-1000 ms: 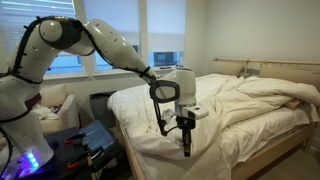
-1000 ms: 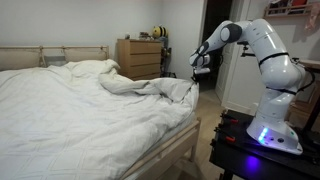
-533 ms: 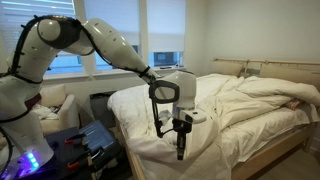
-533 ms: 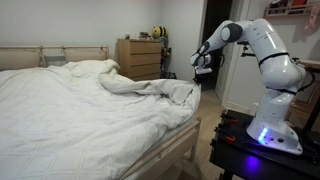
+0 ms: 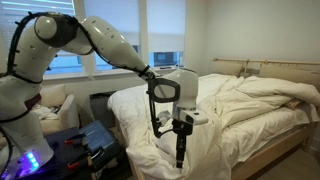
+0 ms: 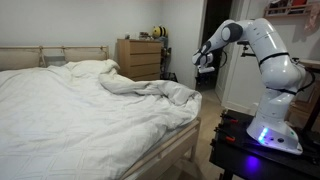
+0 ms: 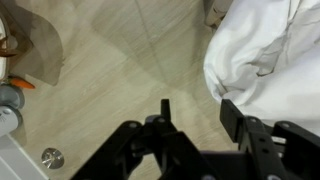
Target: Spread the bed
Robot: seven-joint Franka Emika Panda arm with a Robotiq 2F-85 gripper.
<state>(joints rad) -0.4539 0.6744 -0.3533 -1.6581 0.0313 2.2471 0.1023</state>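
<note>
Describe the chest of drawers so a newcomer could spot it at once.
Start at the large bed in an exterior view. Against the wall beyond it stands the chest of drawers. Unlike the headboard, it has drawer fronts and a yellow object on top.

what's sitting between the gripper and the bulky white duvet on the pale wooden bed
Nothing visible. In the wrist view the open gripper hangs over tan floor, and the bulky white duvet bulges right beside one finger, with nothing lying between them.
</note>
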